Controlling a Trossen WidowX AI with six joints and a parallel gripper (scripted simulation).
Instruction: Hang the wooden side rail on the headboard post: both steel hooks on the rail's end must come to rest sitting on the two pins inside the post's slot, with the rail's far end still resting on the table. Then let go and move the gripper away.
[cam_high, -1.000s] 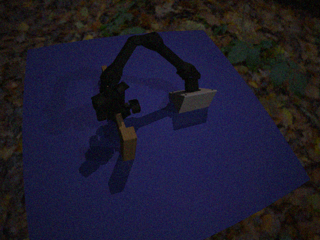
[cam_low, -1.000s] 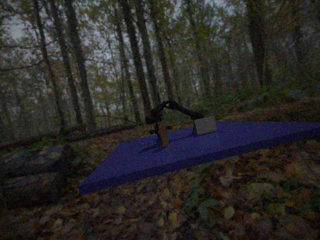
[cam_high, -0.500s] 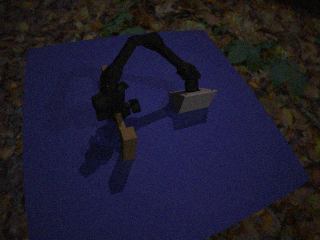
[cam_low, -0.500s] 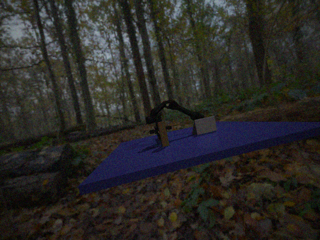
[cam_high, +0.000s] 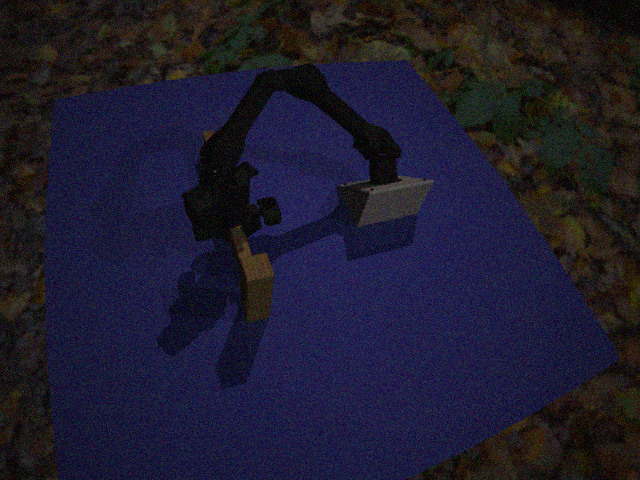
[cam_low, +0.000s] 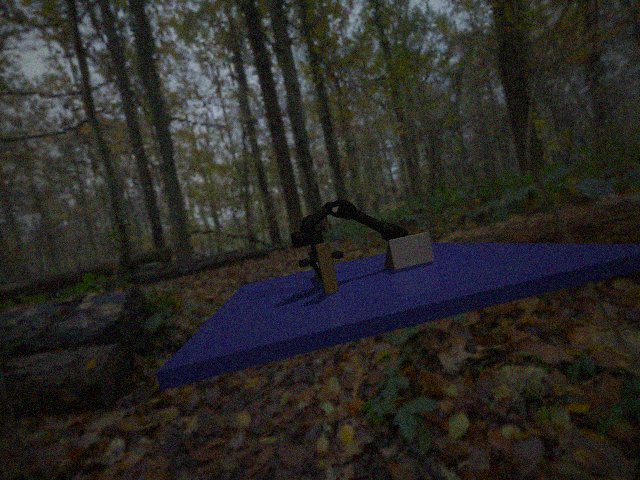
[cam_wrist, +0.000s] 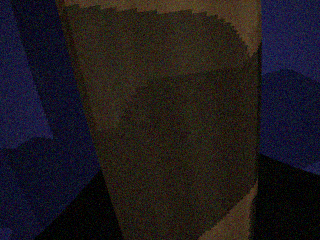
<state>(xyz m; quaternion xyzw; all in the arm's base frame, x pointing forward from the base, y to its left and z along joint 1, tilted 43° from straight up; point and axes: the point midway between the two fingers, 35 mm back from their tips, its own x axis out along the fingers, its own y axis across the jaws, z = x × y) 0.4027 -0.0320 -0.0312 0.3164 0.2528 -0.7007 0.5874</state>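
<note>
Pincer (cam_high: 235, 217) (cam_low: 321, 258) (cam_wrist: 164, 151): clamped on wooden rail (cam_high: 207, 135) (cam_wrist: 175, 125) beside headboard post (cam_high: 260, 297) (cam_low: 328, 268), probably to steady near end for hooking; unable to confirm seating, hooks hidden.

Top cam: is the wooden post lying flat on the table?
No, the wooden post stands upright on the blue table.

One robot arm (cam_high: 310, 82) (cam_low: 361, 215), one blue table (cam_high: 413, 330) (cam_low: 465, 279), one headboard post (cam_high: 260, 289) (cam_low: 328, 268), one pale angled base (cam_high: 395, 204) (cam_low: 412, 251)
</note>
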